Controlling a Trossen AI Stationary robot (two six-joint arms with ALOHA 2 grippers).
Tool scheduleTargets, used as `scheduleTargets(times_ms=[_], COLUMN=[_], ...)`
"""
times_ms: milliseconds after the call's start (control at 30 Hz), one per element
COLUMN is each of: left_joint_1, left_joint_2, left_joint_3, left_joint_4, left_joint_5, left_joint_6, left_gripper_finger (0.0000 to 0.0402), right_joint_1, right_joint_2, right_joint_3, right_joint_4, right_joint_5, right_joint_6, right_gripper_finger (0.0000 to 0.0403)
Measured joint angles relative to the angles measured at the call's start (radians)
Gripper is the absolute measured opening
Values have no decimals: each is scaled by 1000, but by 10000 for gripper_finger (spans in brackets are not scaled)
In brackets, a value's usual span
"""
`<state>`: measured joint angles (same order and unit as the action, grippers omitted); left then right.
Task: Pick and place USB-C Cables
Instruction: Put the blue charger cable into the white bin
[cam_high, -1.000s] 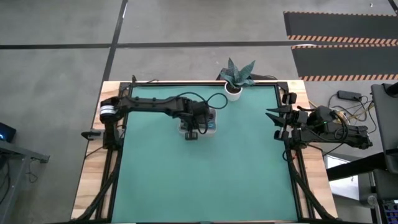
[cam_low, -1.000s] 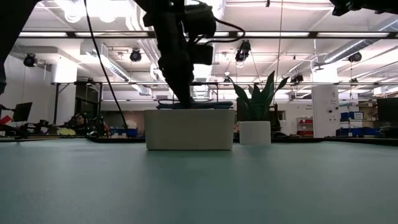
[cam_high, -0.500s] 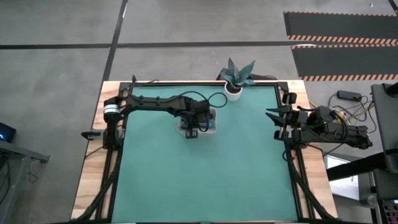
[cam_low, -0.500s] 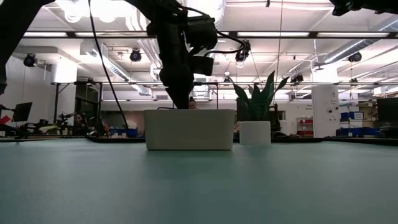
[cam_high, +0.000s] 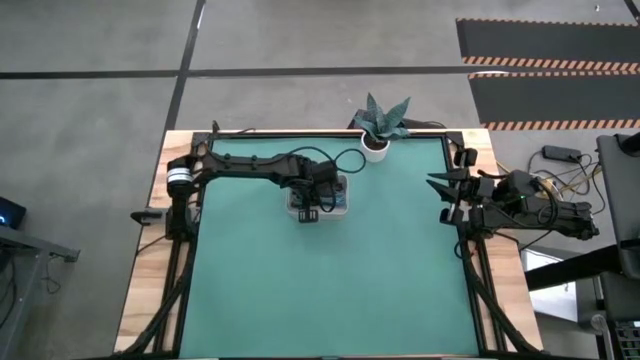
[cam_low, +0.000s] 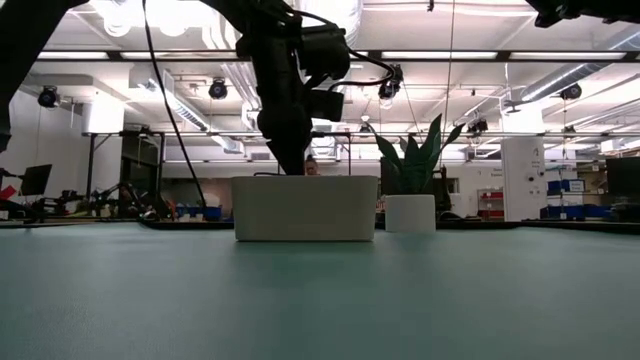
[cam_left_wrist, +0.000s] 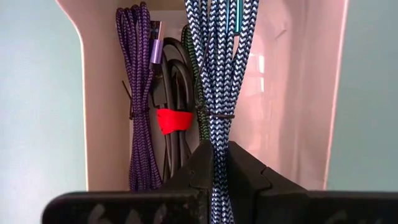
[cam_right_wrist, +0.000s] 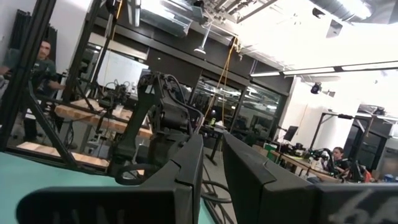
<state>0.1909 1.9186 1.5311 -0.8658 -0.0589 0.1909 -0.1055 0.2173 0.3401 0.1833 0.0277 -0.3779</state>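
Note:
My left gripper (cam_high: 309, 203) stands over the white tray (cam_high: 341, 186) at the table's far middle, its fingers reaching down into it (cam_low: 290, 165), shut on the teal braided cable bundle (cam_left_wrist: 217, 68). In the tray (cam_left_wrist: 99, 124) lie the purple bundle (cam_left_wrist: 138, 93), the black bundle with a red band (cam_left_wrist: 173, 120) and the dark green bundle (cam_left_wrist: 191, 56), side by side along the floor. My right gripper (cam_high: 443, 198) waits open at the table's right edge, touching nothing. My left gripper pinches the teal bundle between its two fingers (cam_left_wrist: 193, 165), just under the thin black tie (cam_left_wrist: 219, 134), coming from above and pointing down. The fingers lie across the bundle. The bundle runs lengthwise along the tray, beside and above the dark green one.
A potted plant in a white pot (cam_high: 380, 125) stands right behind the tray at the far edge, and shows beside it in the low view (cam_low: 412, 195). Green mat (cam_high: 330, 290) stretches out nearer than the tray. People and benches show in the room beyond.
My left gripper has gone down into the tray with the teal bundle. A second ago the bundle lay above the tray's rim in the low view; now it sits below the rim, out of sight there. The gripper stays shut on it.

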Motion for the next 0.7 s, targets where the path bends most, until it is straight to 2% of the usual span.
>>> scheduleTargets(times_ms=[700], left_joint_1=[0], left_joint_2=[0], left_joint_3=[-79], left_joint_4=[48], left_joint_5=[0], left_joint_6=[-21], left_gripper_finger=[8], right_joint_1=[0], right_joint_2=[0], right_joint_3=[0], right_joint_4=[0], right_joint_5=[0], right_joint_6=[0], right_gripper_finger=[54])
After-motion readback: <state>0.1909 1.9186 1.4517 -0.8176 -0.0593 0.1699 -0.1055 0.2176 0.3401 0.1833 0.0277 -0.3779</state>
